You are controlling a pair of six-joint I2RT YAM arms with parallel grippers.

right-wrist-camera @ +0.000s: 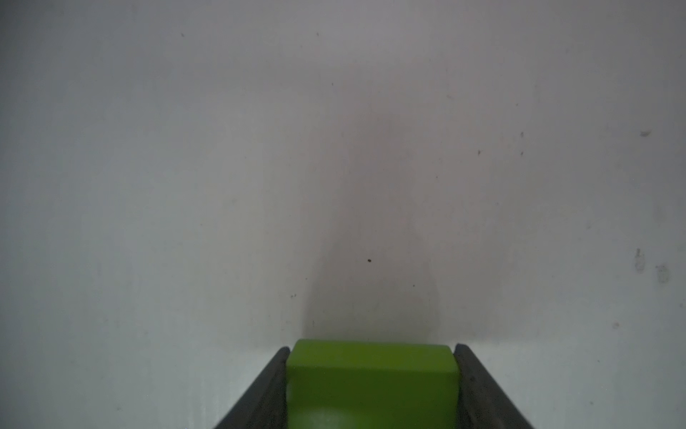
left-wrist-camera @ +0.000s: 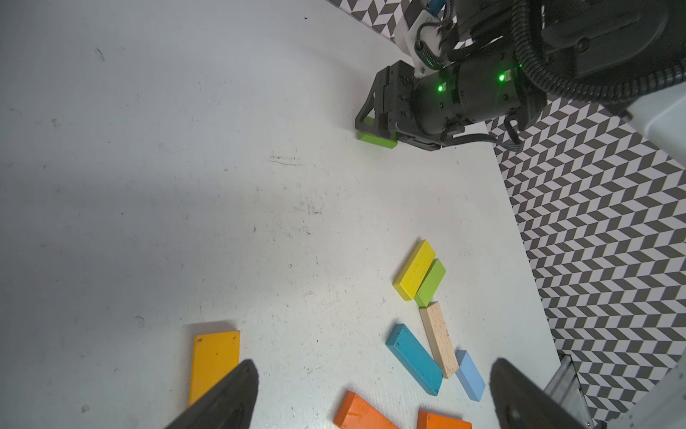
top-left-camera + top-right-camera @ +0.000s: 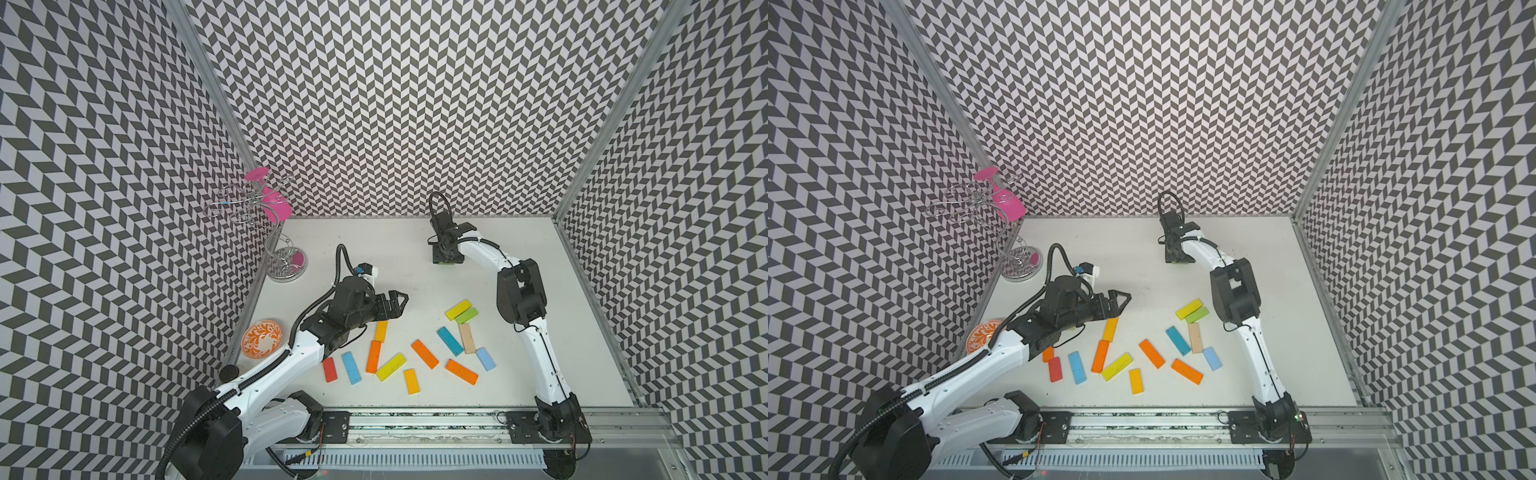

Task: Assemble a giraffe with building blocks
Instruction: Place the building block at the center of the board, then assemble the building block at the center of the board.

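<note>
Right gripper is clenched on a green block, jaws tight against two opposite sides. It sits low at the table, well beyond the tan block toward the back wall. I can't tell whether the block touches the surface or hangs just above it.

My read: that open patch is the build site. It's well apart from the loose building blocks, so a placed piece won't get knocked while I fetch more.

Left gripper is spread wide and holds nothing. It hovers on the bowl side of the tan block, just over the far end of a yellow-orange block — looks staged for the next pick.

The other blocks lie flat around the tan block, none stacked. A yellow and a green one lie side by side, touching, just behind it.

Giraffe is barely begun — first piece only. Risk as I see it: the green block shifts or tips on release if it isn't square to the table.
</note>
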